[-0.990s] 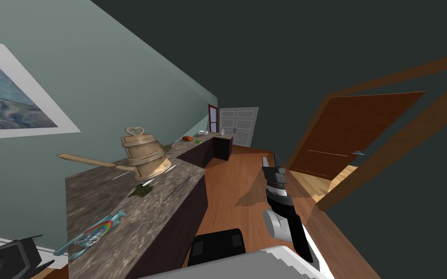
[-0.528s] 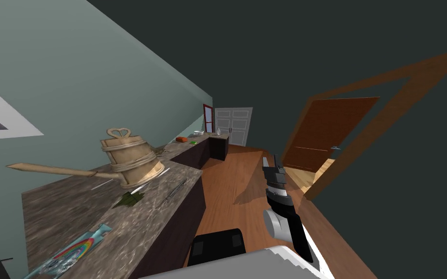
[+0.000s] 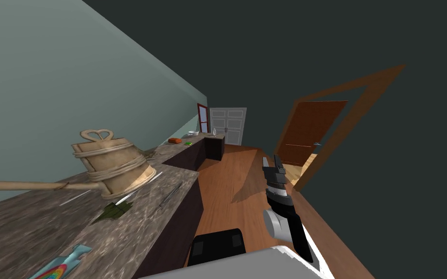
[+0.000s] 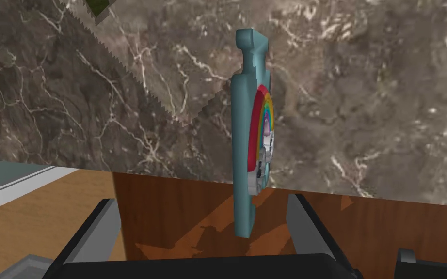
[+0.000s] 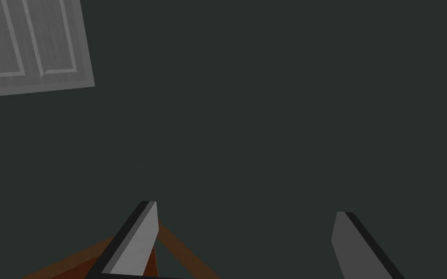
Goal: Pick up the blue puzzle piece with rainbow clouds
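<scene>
Blue puzzle piece (image 4: 251, 145) with rainbow stands on edge on marble counter (image 4: 363, 97), near front edge. Left jaws wide open, close to piece, not touching, lined up so one finger goes each side. Right jaws open, empty, held over wood floor (image 3: 227, 181), out of way.

**Head view, successive moments.** The camera swings right with the robot's own turn and draws nearer the marbled counter (image 3: 33, 223). The whole scene therefore slides left; nothing on the counter moves by itself. The blue puzzle piece (image 3: 70, 257) passes from the counter's near left part to the bottom left corner, where the edge now cuts it. The wooden vessel (image 3: 113, 162) sits further left and larger, and its long spout now reaches the left edge. The brown door (image 3: 310, 131) shifts from the far right toward the middle.
</scene>
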